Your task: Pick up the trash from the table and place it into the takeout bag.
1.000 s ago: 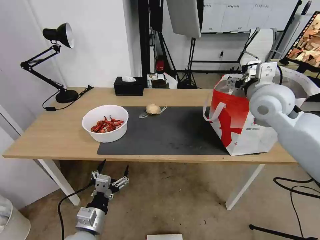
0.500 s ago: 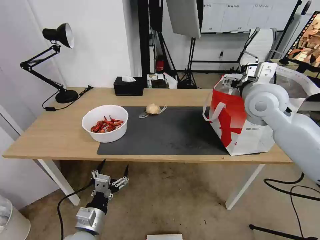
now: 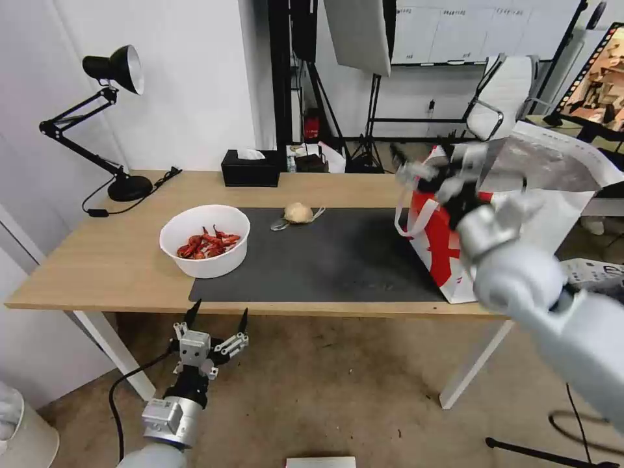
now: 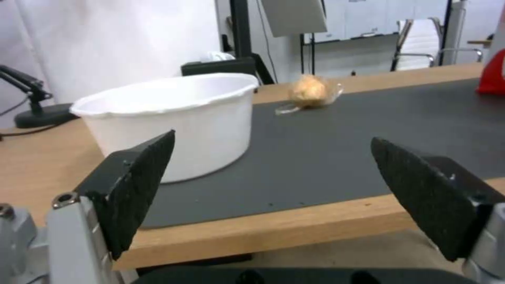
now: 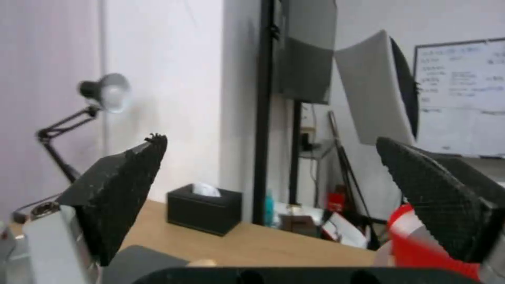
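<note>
A long light-wood table (image 3: 117, 260) with white legs carries a large dark grey rectangular mat (image 3: 325, 257). At its far left corner stands a black articulated desk lamp (image 3: 107, 110), its cord trailing on the wood. A black tissue box (image 3: 251, 168) with a white tissue poking out sits at the far edge, behind the mat.

A round white plastic bowl (image 3: 205, 240) holding red crayfish shells rests at the mat's left edge, partly on the wood. A beige crumpled lump with a thin looped strap (image 3: 298, 213) lies at the mat's far edge, well apart from the bowl. A tall boxy white takeout bag with a red panel, white loop handles and silver foil lining (image 3: 442, 244) stands on the table's right end, its mouth open.

The right gripper (image 3: 432, 179) is raised just beside the bag's upper left rim, blurred, its black fingers spread wide and holding nothing. The right arm partly hides the bag. The left gripper (image 3: 216, 318) hangs below the table's near edge, in front of the bowl, fingers spread apart and empty.
</note>
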`<state>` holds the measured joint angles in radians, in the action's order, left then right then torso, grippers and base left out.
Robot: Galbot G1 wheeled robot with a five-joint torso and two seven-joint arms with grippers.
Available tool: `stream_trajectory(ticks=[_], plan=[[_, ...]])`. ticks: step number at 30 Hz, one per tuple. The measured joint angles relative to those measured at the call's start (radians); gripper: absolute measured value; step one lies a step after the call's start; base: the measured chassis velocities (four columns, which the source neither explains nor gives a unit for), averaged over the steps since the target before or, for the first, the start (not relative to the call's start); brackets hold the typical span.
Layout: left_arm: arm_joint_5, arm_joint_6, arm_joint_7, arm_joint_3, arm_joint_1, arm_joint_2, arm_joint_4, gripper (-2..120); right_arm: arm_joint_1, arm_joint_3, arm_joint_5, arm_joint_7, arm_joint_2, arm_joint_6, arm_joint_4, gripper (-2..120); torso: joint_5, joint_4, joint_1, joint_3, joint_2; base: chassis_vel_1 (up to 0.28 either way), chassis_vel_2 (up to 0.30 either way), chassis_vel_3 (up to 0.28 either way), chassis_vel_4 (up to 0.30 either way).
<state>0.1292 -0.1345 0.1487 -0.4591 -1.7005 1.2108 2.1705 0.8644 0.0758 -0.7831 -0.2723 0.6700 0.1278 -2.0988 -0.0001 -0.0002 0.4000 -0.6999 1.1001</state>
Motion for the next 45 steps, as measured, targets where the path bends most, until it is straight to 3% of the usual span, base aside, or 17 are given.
stream_trajectory(ticks=[6,9,12,17,24,45], plan=[[-0.002,-0.012,0.0,-0.027,-0.019,0.016,0.014,100,0.261,0.095,0.166,0.068,0.072,0.099,0.007,100,-0.0001,0.0007,0.0,0.0,0.0,0.0,0.0,0.0,0.0],[-0.003,-0.015,-0.001,-0.027,-0.018,0.017,0.013,100,0.497,0.181,0.261,0.097,0.156,0.146,0.008,100,0.0004,-0.0001,0.0,0.0,0.0,0.0,0.0,0.0,0.0],[-0.005,-0.019,-0.001,-0.024,-0.018,0.02,0.009,100,0.627,0.212,0.322,0.105,0.217,0.174,0.009,100,0.0002,0.0,0.0,0.0,0.0,0.0,0.0,0.0,0.0],[-0.011,-0.02,-0.002,-0.02,-0.021,0.022,0.005,100,0.79,0.237,0.376,0.093,0.312,0.155,0.001,100,0.0001,0.0,0.0,0.0,0.0,0.0,0.0,0.0,0.0],[-0.016,-0.002,-0.011,-0.017,-0.028,0.019,0.003,100,0.825,0.239,0.371,0.068,0.33,0.089,-0.024,100,0.0,0.0003,0.0,0.0,0.0,0.0,0.0,0.0,0.0],[-0.022,0.004,-0.031,-0.008,-0.031,0.024,-0.021,100,0.795,0.228,0.362,0.063,0.316,0.067,-0.01,100,0.0002,0.0003,0.0,0.0,0.0,0.0,0.0,0.0,0.0]])
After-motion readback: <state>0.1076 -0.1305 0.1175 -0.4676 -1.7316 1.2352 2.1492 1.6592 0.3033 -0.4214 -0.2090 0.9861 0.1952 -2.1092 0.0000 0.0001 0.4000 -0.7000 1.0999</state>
